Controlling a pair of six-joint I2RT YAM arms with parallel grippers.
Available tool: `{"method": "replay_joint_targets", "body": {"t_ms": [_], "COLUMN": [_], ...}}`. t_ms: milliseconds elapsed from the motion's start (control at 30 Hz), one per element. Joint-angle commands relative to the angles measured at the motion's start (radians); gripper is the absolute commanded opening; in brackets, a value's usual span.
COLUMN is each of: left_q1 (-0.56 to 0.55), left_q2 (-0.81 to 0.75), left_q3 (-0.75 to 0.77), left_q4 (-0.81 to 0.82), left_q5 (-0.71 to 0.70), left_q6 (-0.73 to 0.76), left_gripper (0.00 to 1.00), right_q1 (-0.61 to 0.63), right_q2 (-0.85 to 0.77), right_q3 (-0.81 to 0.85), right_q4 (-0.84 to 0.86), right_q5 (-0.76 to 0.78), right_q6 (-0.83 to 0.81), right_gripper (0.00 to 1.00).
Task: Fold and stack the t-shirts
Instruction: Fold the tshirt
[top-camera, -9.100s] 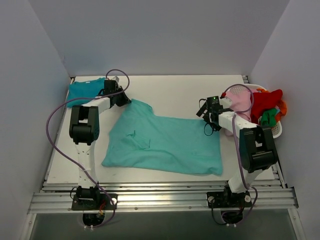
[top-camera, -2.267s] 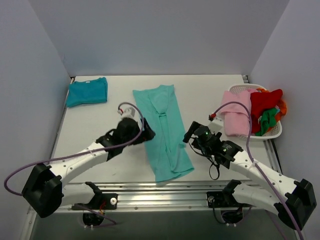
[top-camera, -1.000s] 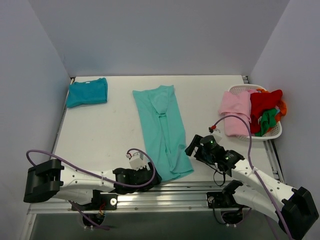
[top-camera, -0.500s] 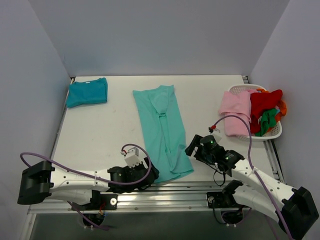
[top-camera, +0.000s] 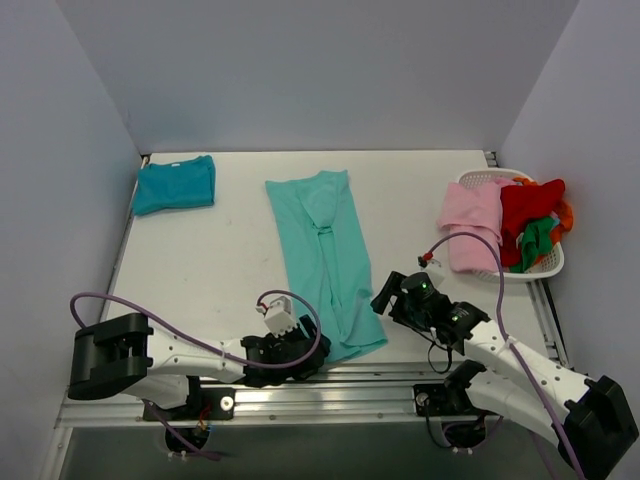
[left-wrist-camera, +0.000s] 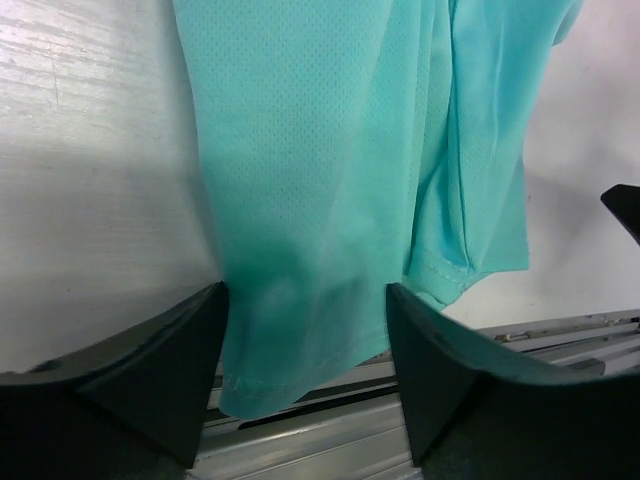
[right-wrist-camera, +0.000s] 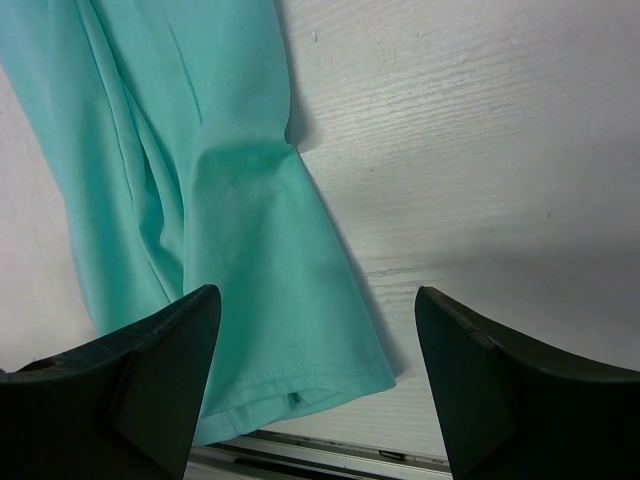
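Observation:
The light turquoise t-shirt (top-camera: 325, 255) lies as a long narrow strip down the middle of the table, its hem at the near edge. The darker teal t-shirt (top-camera: 175, 183) sits folded at the back left. My left gripper (top-camera: 305, 350) is low at the hem's near-left corner. In the left wrist view its jaws (left-wrist-camera: 305, 295) straddle that corner of the turquoise t-shirt (left-wrist-camera: 320, 180), still apart, with cloth filling the gap. My right gripper (top-camera: 385, 300) stands open by the hem's right corner. In the right wrist view the right gripper (right-wrist-camera: 315, 300) spans the corner of the turquoise t-shirt (right-wrist-camera: 270, 260) and bare table.
A white basket (top-camera: 535, 262) at the right edge holds red, green and orange garments, and a pink garment (top-camera: 470, 215) hangs over its rim onto the table. The aluminium rail (top-camera: 330, 385) runs along the near edge, just under the hem.
My left gripper has slid right onto the hem corner and its jaws have opened around the cloth. The right arm has moved to the near hem, and the turquoise t-shirt has gone from spread out to a long narrow strip; the teal t-shirt has stayed put.

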Motion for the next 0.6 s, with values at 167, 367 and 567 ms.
{"method": "replay_joint_targets", "body": {"t_ms": [167,367,567], "left_q1": [0.006,0.076,0.159], "left_q2": [-0.004,-0.079,-0.108], "left_q3": [-0.01,-0.086,-0.128], "left_q4": [-0.059,-0.087,-0.04], "left_q5": [0.03,0.011,0.039], "left_q6": [0.002,0.008,0.086], "left_gripper": [0.03,0.02,0.02], "right_q1": [-0.007,-0.001,0.054], "right_q2": [-0.027,-0.095,-0.178], "right_q3": [-0.016,-0.044,-0.142], "right_q4": [-0.039,-0.071,-0.02], "right_q5": [-0.008,-0.074,-0.195], "right_q6": [-0.002,0.032,0.138], "right_gripper": [0.68,0.67,0.63]}}
